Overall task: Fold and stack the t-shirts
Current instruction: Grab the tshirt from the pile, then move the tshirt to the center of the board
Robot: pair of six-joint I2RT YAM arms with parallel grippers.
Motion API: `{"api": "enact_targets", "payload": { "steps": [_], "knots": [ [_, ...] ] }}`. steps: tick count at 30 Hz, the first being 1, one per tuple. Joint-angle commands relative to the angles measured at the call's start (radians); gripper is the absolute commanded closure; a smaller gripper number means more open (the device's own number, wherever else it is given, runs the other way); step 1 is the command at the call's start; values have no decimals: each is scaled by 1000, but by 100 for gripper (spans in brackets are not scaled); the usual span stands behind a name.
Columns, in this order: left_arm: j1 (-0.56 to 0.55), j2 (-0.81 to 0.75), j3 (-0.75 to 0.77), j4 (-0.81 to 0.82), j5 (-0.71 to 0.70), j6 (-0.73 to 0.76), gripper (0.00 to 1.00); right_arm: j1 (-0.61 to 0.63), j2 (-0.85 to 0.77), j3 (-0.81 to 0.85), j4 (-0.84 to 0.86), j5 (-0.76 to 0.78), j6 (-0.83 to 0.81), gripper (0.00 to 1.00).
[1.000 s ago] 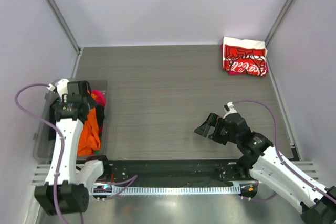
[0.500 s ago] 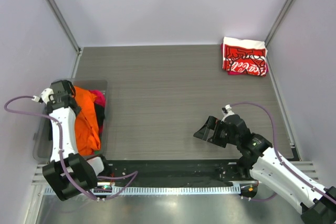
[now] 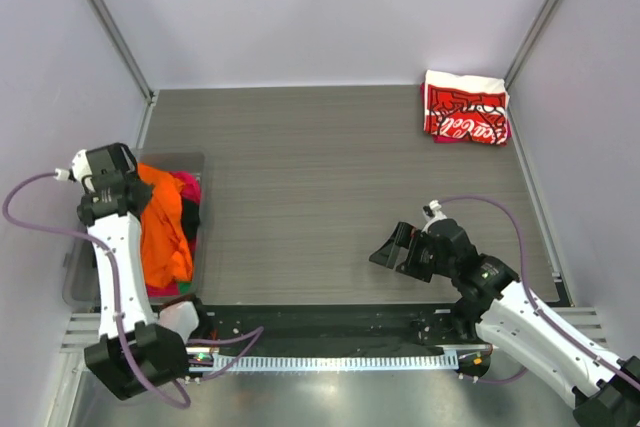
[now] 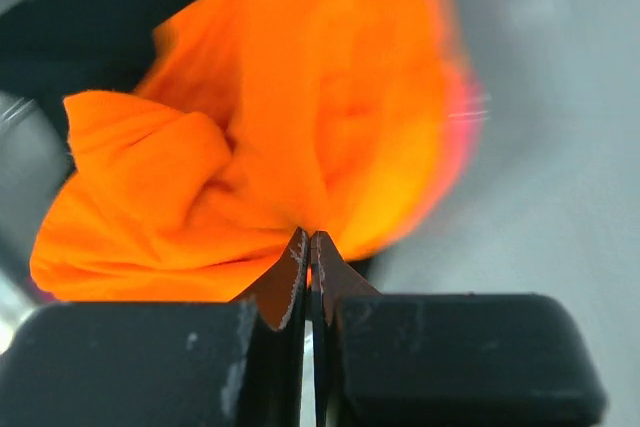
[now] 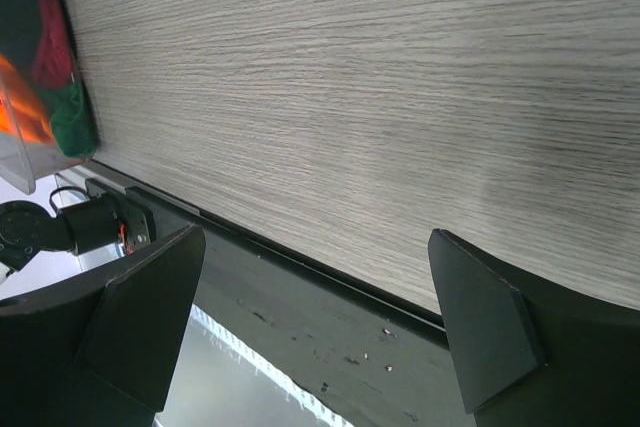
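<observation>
The orange t-shirt (image 3: pixel 163 232) is found in the clear bin (image 3: pixel 196 161) at the left edge of the table (image 3: pixel 320 167), on top of other cloth (image 3: pixel 187 187), dark and pink. The left gripper (image 4: pixel 308 242) is seen at the far end of the bin. In the left wrist view its fingers are pressed together, and a fold of the orange cloth is pinched at their tips.

From this pinch the shirt runs down toward the near edge, so its long axis is laid along the bin, and the bare wood is to the right of it. It is judged that the shirt must be carried to that side to be spread.

The right gripper (image 3: pixel 395 245) is held over the near middle of the table, its fingers spread wide with nothing between them. It is well apart from the bin, so the left arm is clearly the nearer one.

A red-and-white t-shirt (image 3: pixel 465 107) is already folded in the far right corner.
</observation>
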Motion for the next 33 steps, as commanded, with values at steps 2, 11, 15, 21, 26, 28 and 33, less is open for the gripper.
{"api": "enact_targets", "payload": {
  "steps": [2, 11, 15, 21, 26, 28, 33],
  "knots": [
    [-149, -71, 300, 80, 108, -60, 100, 1, 2, 37, 8, 20, -19, 0],
    [-894, 113, 684, 71, 49, -13, 100, 1, -83, 271, -121, 325, -59, 0],
    [-1125, 238, 629, 71, 72, -27, 100, 0, -67, 412, -210, 462, -103, 0],
    [-1314, 568, 559, 76, 214, -97, 40, 1, -57, 587, -363, 617, -131, 0],
    [-1325, 568, 493, 116, 146, -120, 20, 0, 2, 585, -397, 493, -154, 0],
    [-1296, 548, 496, 82, 124, -105, 19, 0, 50, 513, -385, 388, -124, 0],
    [-1181, 457, 430, -7, 41, -94, 20, 3, 148, 289, -264, 284, -35, 2]
  ]
}}
